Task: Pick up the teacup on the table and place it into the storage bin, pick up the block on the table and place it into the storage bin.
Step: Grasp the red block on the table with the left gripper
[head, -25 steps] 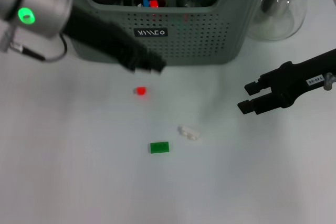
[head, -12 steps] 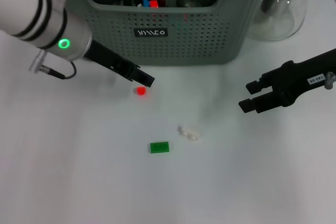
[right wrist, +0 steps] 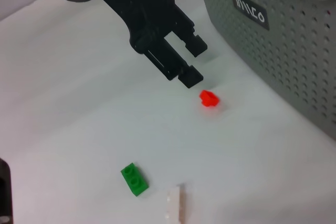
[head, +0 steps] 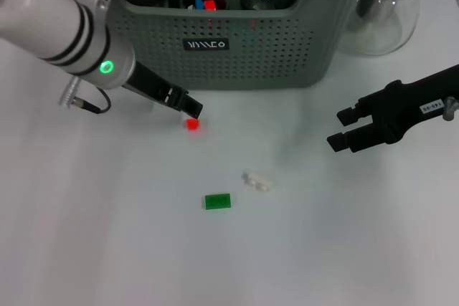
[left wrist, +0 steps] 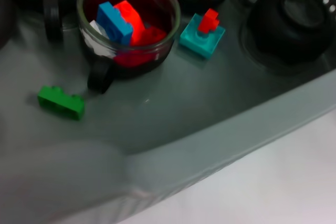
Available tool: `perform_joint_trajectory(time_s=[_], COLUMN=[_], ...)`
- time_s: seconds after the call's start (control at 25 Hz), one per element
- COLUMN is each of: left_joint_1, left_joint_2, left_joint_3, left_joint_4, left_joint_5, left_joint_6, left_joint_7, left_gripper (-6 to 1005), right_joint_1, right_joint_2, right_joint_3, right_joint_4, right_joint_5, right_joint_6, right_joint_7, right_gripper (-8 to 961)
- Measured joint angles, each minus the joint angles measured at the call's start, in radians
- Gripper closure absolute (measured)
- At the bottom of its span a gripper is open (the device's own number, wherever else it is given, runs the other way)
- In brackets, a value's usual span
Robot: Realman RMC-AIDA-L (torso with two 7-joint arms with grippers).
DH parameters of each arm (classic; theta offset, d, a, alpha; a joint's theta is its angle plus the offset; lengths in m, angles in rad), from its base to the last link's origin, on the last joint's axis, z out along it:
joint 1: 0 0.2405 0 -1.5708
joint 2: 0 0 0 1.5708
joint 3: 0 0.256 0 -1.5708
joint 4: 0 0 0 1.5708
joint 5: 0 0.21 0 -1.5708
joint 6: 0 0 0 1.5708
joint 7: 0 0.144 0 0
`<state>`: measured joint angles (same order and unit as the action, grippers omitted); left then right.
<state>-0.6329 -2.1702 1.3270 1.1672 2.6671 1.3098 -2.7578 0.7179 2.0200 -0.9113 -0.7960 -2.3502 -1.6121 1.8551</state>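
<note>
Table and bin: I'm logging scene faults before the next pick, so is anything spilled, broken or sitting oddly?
Nothing stands out. The red block, green block and white block lie apart on the table, unbroken. Inside the storage bin the glass cup stands upright. The left gripper is beside the red block, open; the right gripper waits aside.

Your left claw is reaching forward and down at a slant, fingers parted and empty. Your right claw is hovering at the right side, fingers parted, empty.

Bright, even overhead light; the white table nearly washes out, shadows faint; left wrist view blurs toward seven o'clock.
</note>
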Motion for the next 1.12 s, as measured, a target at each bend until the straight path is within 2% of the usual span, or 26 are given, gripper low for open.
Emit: perform_joint_trajectory(time_s=[0.56, 1.12], left_joint_1=[-0.007, -0.022], left_joint_2=[-0.003, -0.003], left_joint_3=[0.14, 0.161], left_joint_4=[-0.048, -0.092], left_joint_5=[0.004, 0.03], left_joint_6=[-0.084, -0.142], left_joint_7=[-0.091, -0.119], left_gripper=[277, 279], right_joint_1=[-0.006, -0.006], right_joint_2=[0.003, 0.004], right_joint_3=[0.0, 0.002], right_joint_4=[0.003, 0.004], right_joint_5=[0.0, 0.0], right_joint_6=[0.009, 0.016], right_joint_7=[-0.017, -0.022], right_gripper=[292, 292])
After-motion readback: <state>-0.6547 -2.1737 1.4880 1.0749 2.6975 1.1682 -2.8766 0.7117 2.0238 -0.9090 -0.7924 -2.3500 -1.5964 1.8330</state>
